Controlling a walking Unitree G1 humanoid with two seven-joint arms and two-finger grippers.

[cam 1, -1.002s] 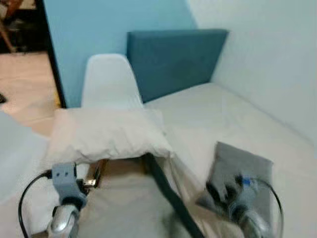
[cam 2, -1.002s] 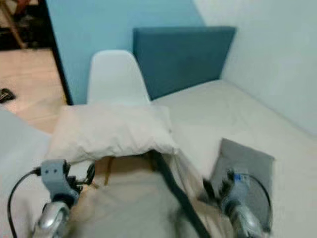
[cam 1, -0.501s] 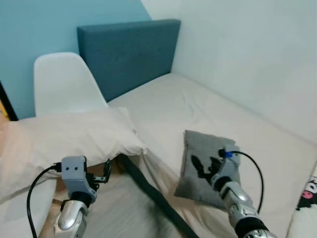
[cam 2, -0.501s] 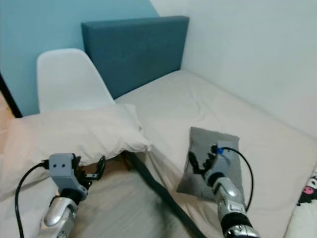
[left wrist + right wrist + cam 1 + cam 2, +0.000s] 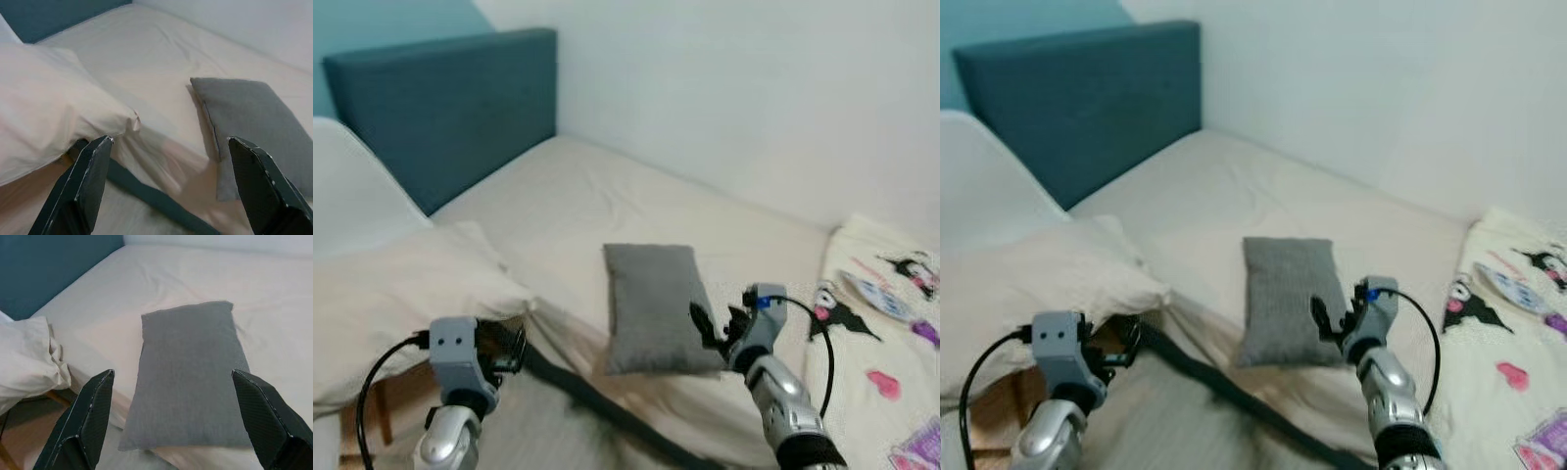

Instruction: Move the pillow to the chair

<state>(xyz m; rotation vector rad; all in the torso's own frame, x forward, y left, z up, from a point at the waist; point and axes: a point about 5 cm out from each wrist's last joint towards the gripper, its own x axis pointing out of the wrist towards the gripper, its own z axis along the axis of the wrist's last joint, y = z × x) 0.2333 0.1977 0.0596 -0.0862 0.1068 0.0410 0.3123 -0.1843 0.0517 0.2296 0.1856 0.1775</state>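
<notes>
Both tools are spread wide and hold nothing: the right tool hovers just short of the grey pillow, which lies flat near the bed edge, while the left tool hangs beside the white pillow already draped on the chair. A one-sided pinch could let the grey pillow sag or slide off into the gap. The chair seat looks crowded, though open mattress lies beyond, toward the wall.
</notes>
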